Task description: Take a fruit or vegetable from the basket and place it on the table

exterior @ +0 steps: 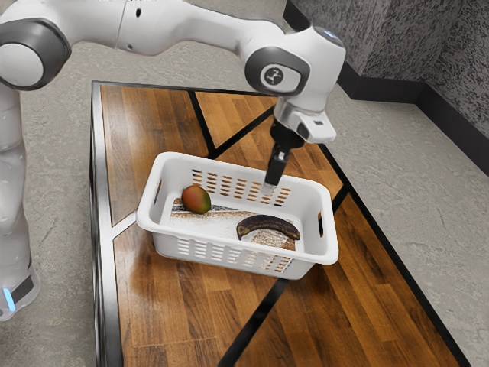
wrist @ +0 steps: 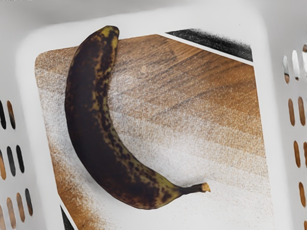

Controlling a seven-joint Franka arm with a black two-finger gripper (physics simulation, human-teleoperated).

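Because the banana (exterior: 269, 222) lies curved on the basket's floor, near the end at the exterior view's right, its thick middle looks the best place to take it. The step in hand, I judge, is lining up over it and going down. I would turn the hand so the grip closes across the body, square to the curve there, and keep off the thin stem (wrist: 194, 188), where a hold could slip or let the fruit swing. The mango (exterior: 196, 199) sits well apart, towards the basket's other end, and should not hinder the descent. The white walls of the basket (exterior: 325, 251) matter more: come down upright, inside the rim, and lift straight up past it before moving sideways. The gripper (exterior: 269, 189) hangs over the basket with nothing seen in its hold; side-on as it is, I can't tell how wide it stands. Afterwards, lower the banana gently onto the table (exterior: 382, 290) beside the basket.
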